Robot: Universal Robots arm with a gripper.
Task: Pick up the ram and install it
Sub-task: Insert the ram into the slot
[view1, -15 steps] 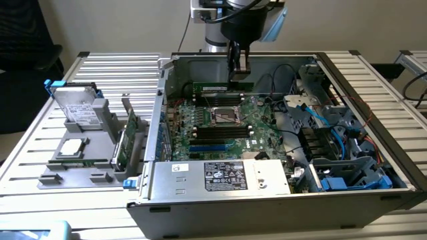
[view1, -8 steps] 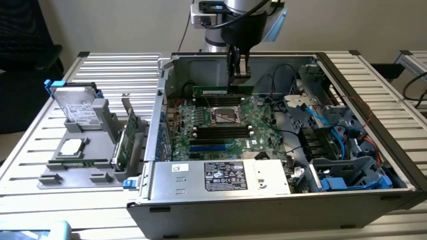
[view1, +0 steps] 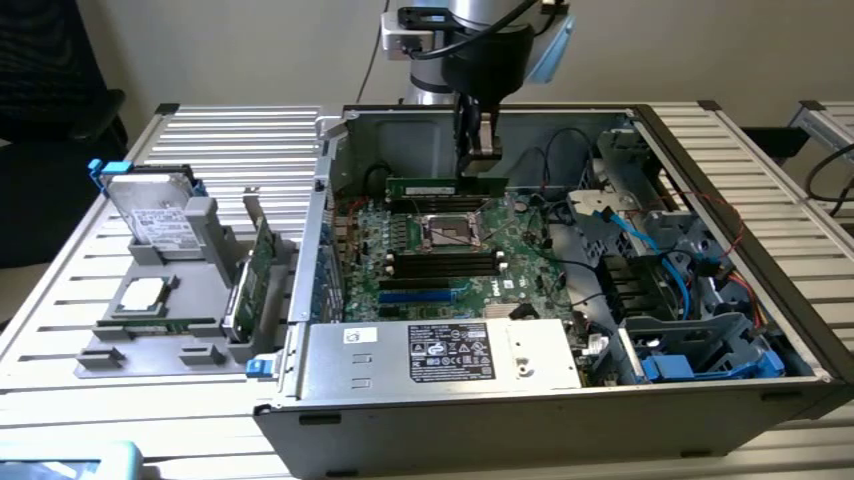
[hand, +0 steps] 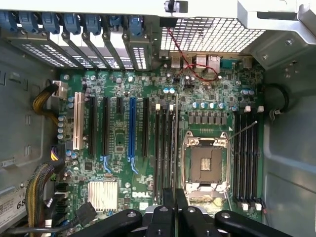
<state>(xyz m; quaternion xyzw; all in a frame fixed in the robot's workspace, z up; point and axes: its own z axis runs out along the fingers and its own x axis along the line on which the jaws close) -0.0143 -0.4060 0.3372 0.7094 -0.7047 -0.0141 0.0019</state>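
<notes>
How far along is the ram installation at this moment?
Done: the ram is picked up and clamped in the fingers. In hand: it hangs inside the open case, above the motherboard, near the processor socket. Left: it is not yet seated, and the black memory slots look empty.

The arm (view1: 461,20) comes down from above, its dark wrist (view1: 487,60) sitting directly over the gripper (view1: 481,168), which points straight down. Its two fingers (view1: 470,130) hang vertical and side by side, drawn nearly together (just a thin gap between the tips). They pinch the ram (view1: 447,187) by its upper edge, and most of the stick reaches out to one side below them. In the wrist view the gripper's (hand: 175,193) black linkage bars spread outward behind the closed tips.
</notes>
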